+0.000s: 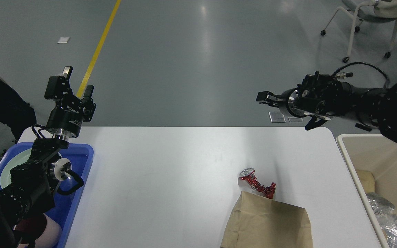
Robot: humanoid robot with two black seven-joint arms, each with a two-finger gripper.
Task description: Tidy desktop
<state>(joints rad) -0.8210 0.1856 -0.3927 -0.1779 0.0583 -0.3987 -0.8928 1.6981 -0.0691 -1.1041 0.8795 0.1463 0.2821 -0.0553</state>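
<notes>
Two end effectors are hovering above a mostly bare desktop (171, 165), neither one carrying anything.

Far left: blue tray (81, 179) is sitting on the surface's left edge, holding a pale green plate (12, 165) and something dark red and pink at the bottom corner, apparently the collecting place for dishes.

Left end effector (76, 81) is pointing upward over the tray's far end, fingers standing apart with empty air between them, seemingly parked clear of the work.

Centre right, near edge: crushed red can (255, 182) is lying on its side, touching the top edge of a flat brown paper bag (267, 224); both are reading as leftover rubbish awaiting removal.

Right end effector (265, 97) is reaching leftward beyond the surface's far right corner, well apart from the can; its fingers are showing end-on, so I cannot tell their opening.

Far right: beige bin (353, 162) is standing just beside the surface, already holding crumpled silvery wrapping (388, 217), likely the rubbish destination.
</notes>
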